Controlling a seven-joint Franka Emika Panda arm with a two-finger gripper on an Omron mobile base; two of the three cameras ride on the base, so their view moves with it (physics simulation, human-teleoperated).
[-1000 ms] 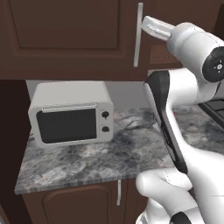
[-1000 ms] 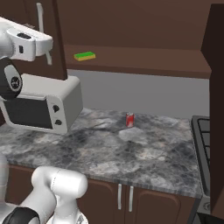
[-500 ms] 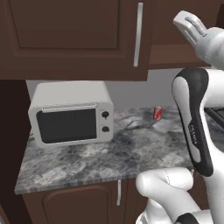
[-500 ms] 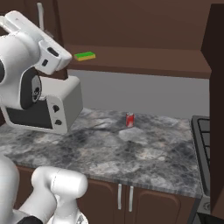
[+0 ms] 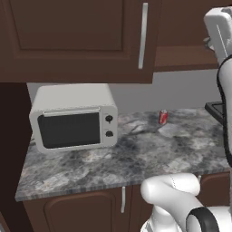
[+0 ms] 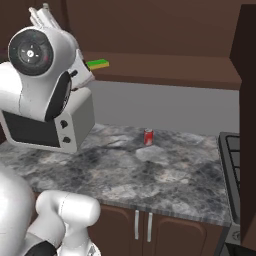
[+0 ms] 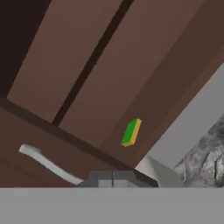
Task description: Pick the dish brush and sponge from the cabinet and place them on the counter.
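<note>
While the white arm is hanging up high by the dark brown wooden wall cabinet [image 6: 165, 30], the small flat sponge with the bright green top and thin yellow underside [image 6: 98, 63] is sitting on the brown shelf [image 6: 165, 75] inside, near the shelf's left end and close to its front edge. On the hand camera the sponge [image 7: 131, 132] is showing up well apart from the gripper [image 7: 113, 180], which is looking fully closed with nothing in it, the two dark tips pressed together. A pale curved thing [image 7: 46, 162] is showing to one side in that view; it's the handle on the cabinet door. Down below, the grey veined stone counter [image 5: 136, 158] is carrying a boxy white microwave with a dark window [image 5: 72, 120] on the left and a little red can [image 5: 162, 117] further back, with plenty of bare stone in front for setting things down. My take on doing this bit right: the jaws are needing to open before the hand goes in, and the approach should be lining up square over the sponge's short side so the fingers are pinching across the pad. I'd also be watching the shelf lip, since a low approach could be knocking the sponge deeper into the cabinet.
</note>
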